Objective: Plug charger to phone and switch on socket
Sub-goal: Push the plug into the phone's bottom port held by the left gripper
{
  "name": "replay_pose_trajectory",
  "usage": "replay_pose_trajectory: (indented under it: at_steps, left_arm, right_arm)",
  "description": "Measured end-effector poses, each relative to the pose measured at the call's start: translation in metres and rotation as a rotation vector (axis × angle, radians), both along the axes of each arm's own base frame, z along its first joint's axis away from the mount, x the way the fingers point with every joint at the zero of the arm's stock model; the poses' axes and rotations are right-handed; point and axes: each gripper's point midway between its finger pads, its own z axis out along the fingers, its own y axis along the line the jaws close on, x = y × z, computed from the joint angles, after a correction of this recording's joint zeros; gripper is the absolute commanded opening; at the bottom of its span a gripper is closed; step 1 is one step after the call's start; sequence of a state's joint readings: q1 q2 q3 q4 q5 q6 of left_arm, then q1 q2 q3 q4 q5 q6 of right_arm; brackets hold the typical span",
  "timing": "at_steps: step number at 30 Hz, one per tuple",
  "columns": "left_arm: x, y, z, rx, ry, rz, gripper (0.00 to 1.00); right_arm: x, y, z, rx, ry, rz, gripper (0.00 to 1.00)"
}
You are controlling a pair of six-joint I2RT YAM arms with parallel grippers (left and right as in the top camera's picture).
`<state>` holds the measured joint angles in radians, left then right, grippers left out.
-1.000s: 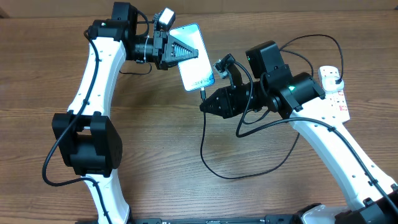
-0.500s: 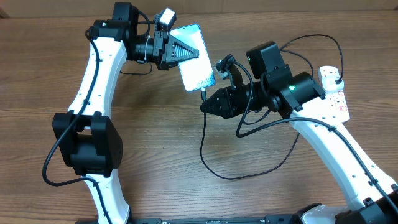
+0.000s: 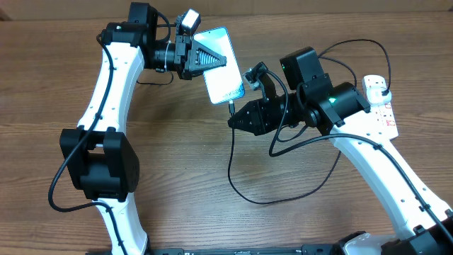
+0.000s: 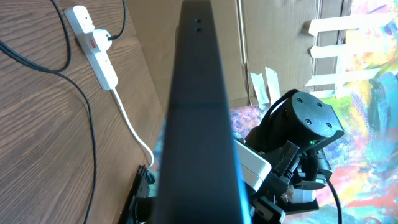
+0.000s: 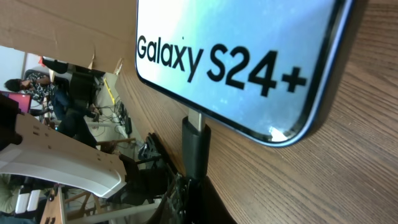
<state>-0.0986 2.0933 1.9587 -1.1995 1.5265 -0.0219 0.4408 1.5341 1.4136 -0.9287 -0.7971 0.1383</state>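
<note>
The phone (image 3: 221, 67) is held above the wooden table with its light screen up; "Galaxy S24+" shows in the right wrist view (image 5: 236, 56). My left gripper (image 3: 207, 59) is shut on the phone's left side; its black edge (image 4: 198, 124) fills the left wrist view. My right gripper (image 3: 234, 119) is shut on the charger's black connector (image 5: 194, 146), whose tip is just at the phone's bottom edge. The thin black cable (image 3: 244, 191) loops over the table to a white plug (image 3: 384, 93) in the white socket strip (image 3: 379, 103), which also shows in the left wrist view (image 4: 94, 46).
The socket's thick white cord (image 4: 130, 127) runs along the table toward the right arm. The table's back edge lies just behind the phone and the strip. The right arm (image 3: 375, 163) lies over part of the strip.
</note>
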Motion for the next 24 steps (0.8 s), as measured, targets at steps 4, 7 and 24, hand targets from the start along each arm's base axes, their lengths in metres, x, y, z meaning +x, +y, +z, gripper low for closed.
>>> replay_pose_trajectory:
  at_steps: [4,7,24]
  left_arm:
    - [0.0000,0.0000,0.0000,0.000,0.000,0.000,0.04]
    - [0.0000,0.0000,0.0000,0.000,0.000,0.000,0.04]
    - [0.0001,0.0000,0.0001,0.000,0.000,0.000,0.04]
  right_arm:
    - [-0.0003,0.0002,0.0001,0.001,0.000,0.001,0.04]
    - [-0.0018,0.0017,0.0003,0.002,0.001,0.007,0.04]
    - [0.0002,-0.0005,0.0003,0.002,0.001,0.000,0.04]
